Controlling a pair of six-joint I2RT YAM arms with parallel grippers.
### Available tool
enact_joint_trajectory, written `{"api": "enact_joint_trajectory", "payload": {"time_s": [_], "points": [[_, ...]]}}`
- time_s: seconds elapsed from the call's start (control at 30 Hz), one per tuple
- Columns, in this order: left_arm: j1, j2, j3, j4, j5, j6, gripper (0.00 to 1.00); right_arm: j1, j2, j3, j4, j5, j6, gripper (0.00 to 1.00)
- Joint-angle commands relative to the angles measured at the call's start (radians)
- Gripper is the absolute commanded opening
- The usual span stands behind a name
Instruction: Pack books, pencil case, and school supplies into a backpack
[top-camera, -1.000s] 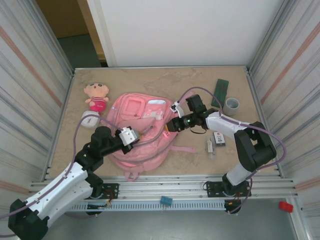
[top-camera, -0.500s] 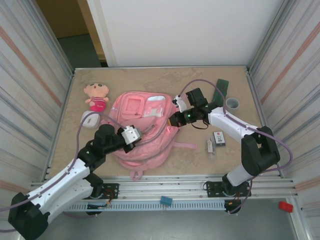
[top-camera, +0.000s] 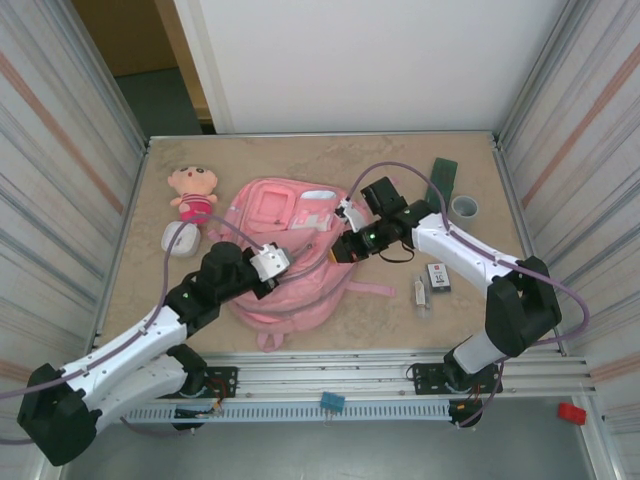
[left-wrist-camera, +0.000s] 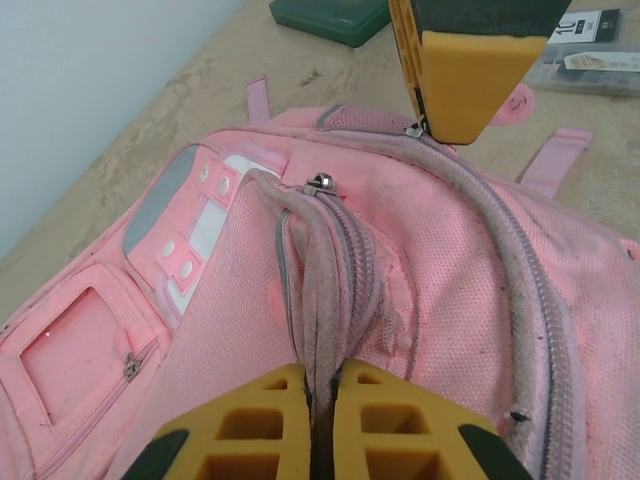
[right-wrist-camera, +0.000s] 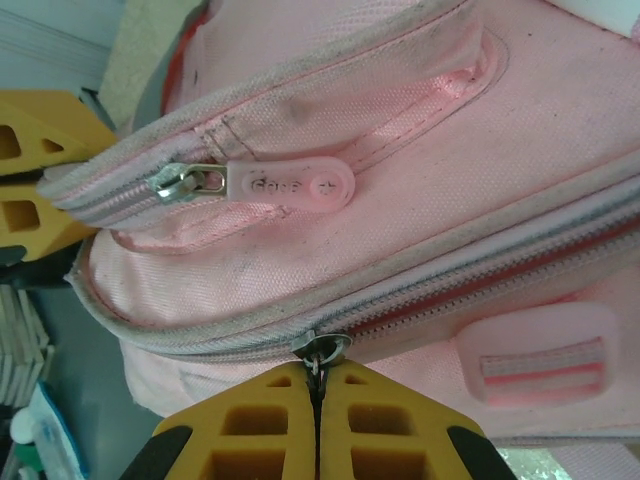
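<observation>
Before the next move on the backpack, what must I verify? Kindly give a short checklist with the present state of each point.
1. Right jaws closed on the zipper pull: ok.
2. Left jaws pinching a fabric ridge of the backpack: ok.
3. Backpack open for packing: not ok, no opening visible.
4. Pencil case lying free on the table: ok.
5. Black card and white tube clear of the strap: ok.
</observation>
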Motion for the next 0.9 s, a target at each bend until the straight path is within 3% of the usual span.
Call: {"api": "enact_joint_trajectory", "payload": {"time_s": [0.0,0.2,0.47,0.57,0.67,0.87], "points": [[-0.002,0.006,0.035,0.048,-0.106,-0.024,0.00,0.014,0.000,0.049,-0.038,-0.091,0.039,0.00],[-0.003,0.035,0.035,0.126,-0.168,-0.165,0.00,0.130,-0.029,0.010,0.049,-0.074,0.132,0.02],[-0.005,0.044,0.017,0.188,-0.102,-0.198,0.00,0.139,-0.084,-0.163,0.270,0.030,0.301,0.32],[-0.004,0.034,0.012,0.190,-0.097,-0.194,0.00,0.138,-0.099,-0.205,0.333,0.056,0.330,0.38],[-0.005,0.030,0.007,0.191,-0.093,-0.189,0.00,0.134,-0.105,-0.218,0.361,0.072,0.337,0.37],[-0.005,0.030,0.006,0.188,-0.102,-0.191,0.00,0.132,-0.126,-0.225,0.382,0.109,0.354,0.13]]}}
